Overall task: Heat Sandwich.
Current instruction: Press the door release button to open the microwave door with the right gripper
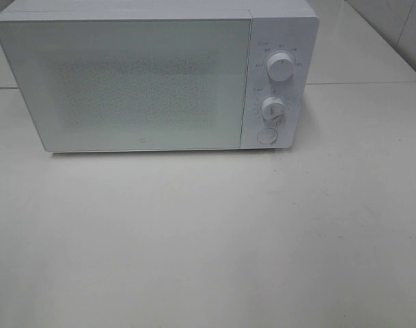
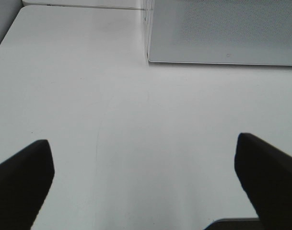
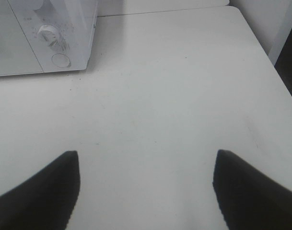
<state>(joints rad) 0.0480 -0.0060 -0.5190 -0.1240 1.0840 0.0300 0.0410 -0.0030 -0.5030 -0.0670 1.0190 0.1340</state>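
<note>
A white microwave (image 1: pixel 146 78) stands at the back of the table with its door shut; its two dials (image 1: pixel 279 68) and round button (image 1: pixel 266 136) are on its right panel. The sandwich is out of view. My left gripper (image 2: pixel 143 177) hovers open over bare table in front of the microwave's left corner (image 2: pixel 222 33), with nothing between its dark fingers (image 2: pixel 21 182). My right gripper (image 3: pixel 146 187) is open too, empty, over bare table to the right of the microwave (image 3: pixel 45 33). Neither arm shows in the exterior high view.
The white table (image 1: pixel 208 239) stretches in front of the microwave. A seam between table tops runs behind it (image 1: pixel 365 83). In the right wrist view the table's right edge (image 3: pixel 273 62) drops to a dark gap.
</note>
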